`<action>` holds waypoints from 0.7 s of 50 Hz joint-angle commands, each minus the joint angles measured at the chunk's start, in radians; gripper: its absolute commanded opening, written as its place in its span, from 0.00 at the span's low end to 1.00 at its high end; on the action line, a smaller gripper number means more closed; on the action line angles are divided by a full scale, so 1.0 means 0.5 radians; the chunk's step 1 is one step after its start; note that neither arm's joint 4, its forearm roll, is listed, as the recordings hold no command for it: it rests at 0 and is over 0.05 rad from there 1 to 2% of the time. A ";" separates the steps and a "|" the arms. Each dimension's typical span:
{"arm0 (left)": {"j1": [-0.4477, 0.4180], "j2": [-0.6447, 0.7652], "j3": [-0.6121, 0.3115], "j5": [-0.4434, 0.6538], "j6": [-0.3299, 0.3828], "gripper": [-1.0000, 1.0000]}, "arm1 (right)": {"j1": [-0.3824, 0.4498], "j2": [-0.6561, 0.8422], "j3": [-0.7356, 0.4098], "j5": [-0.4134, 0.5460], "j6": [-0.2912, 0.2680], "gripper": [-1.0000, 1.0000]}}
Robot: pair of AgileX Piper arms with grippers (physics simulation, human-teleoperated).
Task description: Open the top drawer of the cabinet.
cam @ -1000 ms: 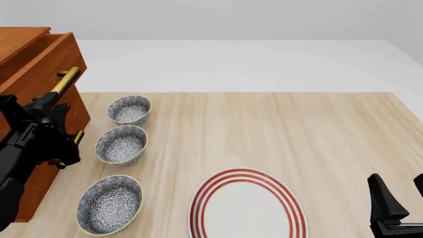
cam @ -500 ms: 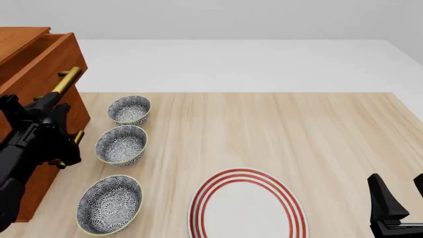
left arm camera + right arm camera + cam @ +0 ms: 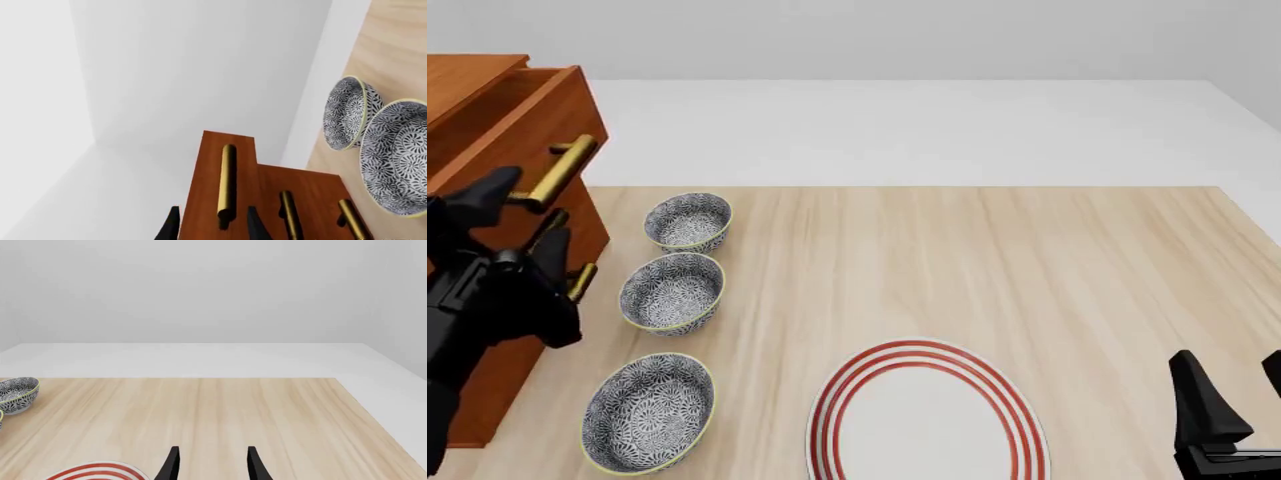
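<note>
Our left gripper stands spread around the brass bar handle, not clamped; the top drawer looks partly out.

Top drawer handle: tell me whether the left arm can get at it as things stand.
Probably yes. The left end effector is open, its fingers straddling the near end of the top drawer's brass handle; nothing else lies between them, and the three bowls sit off to the side on the table.

Reddish-brown cabinet, red-ringed plate
</note>
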 commanded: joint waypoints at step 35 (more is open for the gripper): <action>-0.315 -1.097 -0.287 0.885 -0.461 1.00 | 0.000 0.000 0.000 0.000 0.000 1.00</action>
